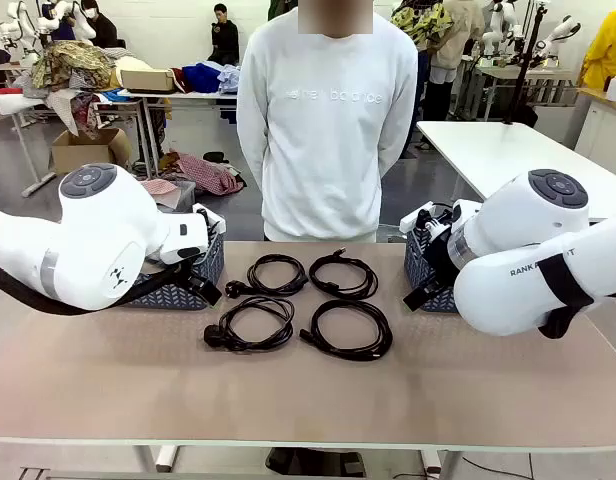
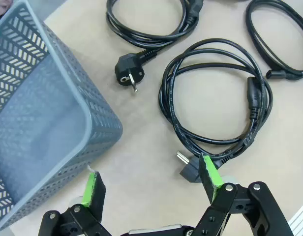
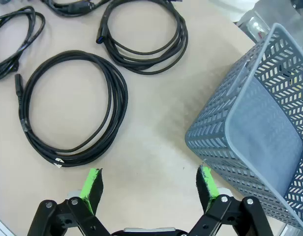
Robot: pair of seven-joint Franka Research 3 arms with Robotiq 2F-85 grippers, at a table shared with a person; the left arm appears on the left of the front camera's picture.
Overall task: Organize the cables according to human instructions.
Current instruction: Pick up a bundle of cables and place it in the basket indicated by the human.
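Found the left basket [image 2: 68, 147] and the right basket [image 3: 225, 128], blue-grey lattice plastic, standing at opposite ends of the table [image 1: 308, 420] with nothing inside either. Counted four coiled black cables between them, two by two: far-left cable [image 2: 128, 73], far-right cable [image 1: 350, 294], near-left cable [image 2: 167, 98], near-right cable [image 1: 363, 352]. Saw the left gripper [image 2: 150, 172] spread wide over the near-left cable's plug, gripping nothing, and the right gripper [image 3: 149, 173] equally wide beside the right basket, likewise empty. Read "RANK" on the right arm [image 1: 533, 270] and faint "new balance" across the person's white sweatshirt [image 1: 328, 130].
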